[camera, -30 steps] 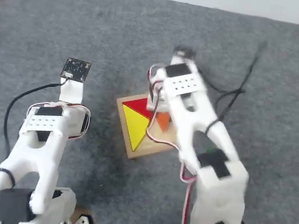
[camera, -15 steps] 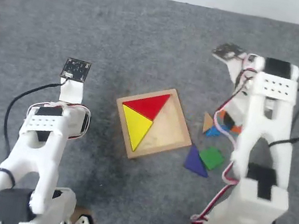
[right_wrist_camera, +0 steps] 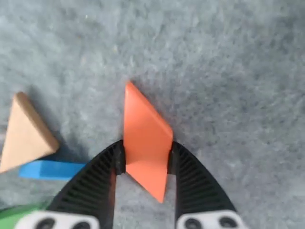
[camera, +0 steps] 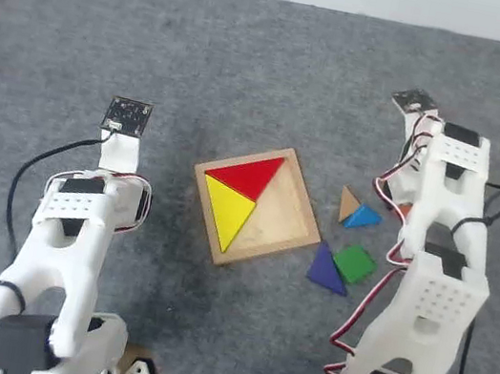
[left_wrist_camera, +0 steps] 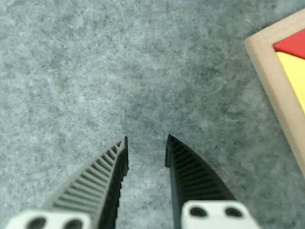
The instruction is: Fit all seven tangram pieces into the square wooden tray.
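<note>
Currently your right gripper (right_wrist_camera: 146, 148) is closed onto the orange parallelogram (right_wrist_camera: 145, 143), one jaw against each long edge. Gripping across the narrow width is sound practice. It leaves both pointed ends visible, so you can judge the piece's angle against the gap it must fill. Whether the piece rests on the grey worktop (camera: 204, 63) or hangs just above it cannot be determined. It is well apart from the square wooden tray (camera: 280, 223), on the side where the loose pieces lie, near the tan triangle (camera: 349, 203) and the blue triangle (camera: 362, 216).

Tray contents: a red triangle (camera: 247, 175) and a yellow triangle (camera: 227, 207), seated edge to edge in the half farther from the loose pieces. In my judgement that suits the work, since the bare half faces your right arm and can be reached without crossing seated pieces. With two of seven in, the task is well short of halfway.

Also outstanding on the worktop are a green square (camera: 353, 261) and a purple triangle (camera: 326, 268), just beside each other near the tray.

Your left gripper (left_wrist_camera: 146, 139) hangs over bare worktop near the tray's rim, jaws parted a little and holding nothing. It appears parked where it does not obstruct.

Risk noted: the parallelogram needs the correct rotation, or it will ride up on the rim.
</note>
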You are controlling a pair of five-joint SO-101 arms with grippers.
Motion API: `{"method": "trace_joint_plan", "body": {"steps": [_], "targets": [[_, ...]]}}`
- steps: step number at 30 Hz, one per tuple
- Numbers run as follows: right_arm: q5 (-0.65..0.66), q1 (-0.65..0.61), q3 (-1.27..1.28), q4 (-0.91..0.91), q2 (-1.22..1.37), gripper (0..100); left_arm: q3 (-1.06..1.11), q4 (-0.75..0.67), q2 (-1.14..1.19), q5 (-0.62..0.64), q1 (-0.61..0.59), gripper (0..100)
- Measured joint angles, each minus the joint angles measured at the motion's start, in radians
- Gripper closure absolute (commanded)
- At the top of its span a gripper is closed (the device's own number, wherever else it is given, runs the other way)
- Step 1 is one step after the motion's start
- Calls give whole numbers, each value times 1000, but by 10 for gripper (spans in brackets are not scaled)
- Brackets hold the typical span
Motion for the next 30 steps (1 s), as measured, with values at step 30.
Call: {"method": "trace_joint_plan", "body": {"steps": [30], "targets": [[29, 15, -124, 55, 5, 724, 0, 0, 0, 0, 0, 877]]}}
